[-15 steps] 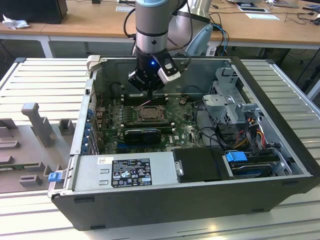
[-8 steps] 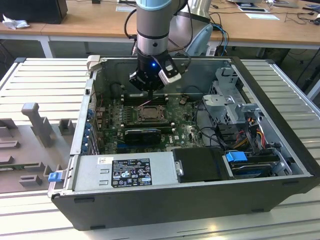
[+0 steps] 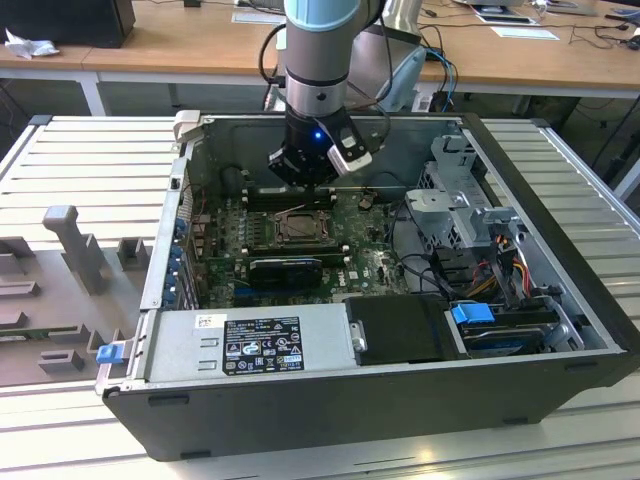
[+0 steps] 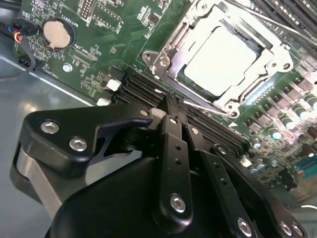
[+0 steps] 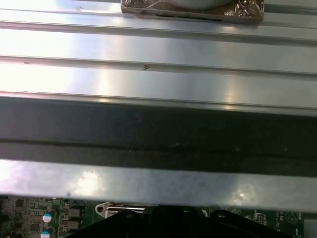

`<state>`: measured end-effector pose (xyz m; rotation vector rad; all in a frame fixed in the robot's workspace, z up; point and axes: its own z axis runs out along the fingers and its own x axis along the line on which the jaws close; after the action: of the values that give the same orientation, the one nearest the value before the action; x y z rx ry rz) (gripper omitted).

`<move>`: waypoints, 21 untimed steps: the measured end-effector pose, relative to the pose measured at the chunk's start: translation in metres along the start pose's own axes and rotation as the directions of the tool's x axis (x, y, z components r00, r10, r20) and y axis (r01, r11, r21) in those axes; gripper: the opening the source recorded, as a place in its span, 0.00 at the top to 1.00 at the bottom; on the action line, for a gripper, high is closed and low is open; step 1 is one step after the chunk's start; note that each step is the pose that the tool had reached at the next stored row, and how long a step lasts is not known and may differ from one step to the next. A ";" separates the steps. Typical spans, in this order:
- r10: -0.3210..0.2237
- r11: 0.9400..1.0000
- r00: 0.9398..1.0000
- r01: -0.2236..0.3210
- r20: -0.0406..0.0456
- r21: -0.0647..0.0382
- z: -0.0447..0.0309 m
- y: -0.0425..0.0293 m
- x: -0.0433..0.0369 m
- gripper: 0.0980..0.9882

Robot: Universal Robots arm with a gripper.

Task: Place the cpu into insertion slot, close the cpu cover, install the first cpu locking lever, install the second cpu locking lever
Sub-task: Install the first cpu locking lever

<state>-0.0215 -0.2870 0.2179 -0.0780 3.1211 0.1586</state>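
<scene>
In the second wrist view the cpu point(image 4: 223, 55) lies flat in the insertion slot point(image 4: 277, 67), its pale top showing. The cpu cover point(image 4: 166, 55), a metal frame, lies down around the chip. A thin wire lever point(image 4: 208, 105) runs along the socket's side nearest my fingers. My gripper point(image 4: 172, 110) hovers just off that side, fingers point(image 4: 173, 144) pressed together with nothing between them. In the exterior view the gripper point(image 3: 303, 185) hangs above the board, just behind the insertion slot point(image 3: 298, 228).
The open computer case point(image 3: 540, 380) lies on a slatted aluminium table point(image 3: 90, 160). Long black card slots point(image 4: 143, 89) and a coin battery point(image 4: 57, 32) sit near the socket. A drive cage point(image 3: 455, 190) and cables point(image 3: 505, 260) fill the exterior view's right. A case wall point(image 5: 158, 134) crosses the first wrist view.
</scene>
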 end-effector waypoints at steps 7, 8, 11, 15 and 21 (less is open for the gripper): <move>-0.001 1.000 1.000 0.001 -0.002 0.030 0.0056 -0.0005 -0.0013 0.99; -0.001 0.999 1.000 0.001 -0.002 0.033 0.0066 -0.0004 -0.0019 0.99; 0.000 0.999 1.000 0.000 -0.002 0.034 0.0091 0.0005 -0.0036 0.99; -0.001 0.999 1.000 0.001 -0.002 0.034 0.0117 0.0008 -0.0036 0.99; 0.000 0.999 1.000 0.001 -0.002 0.038 0.0128 0.0007 -0.0036 0.99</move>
<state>-0.0178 -0.2848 0.2053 -0.0784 3.1245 0.0996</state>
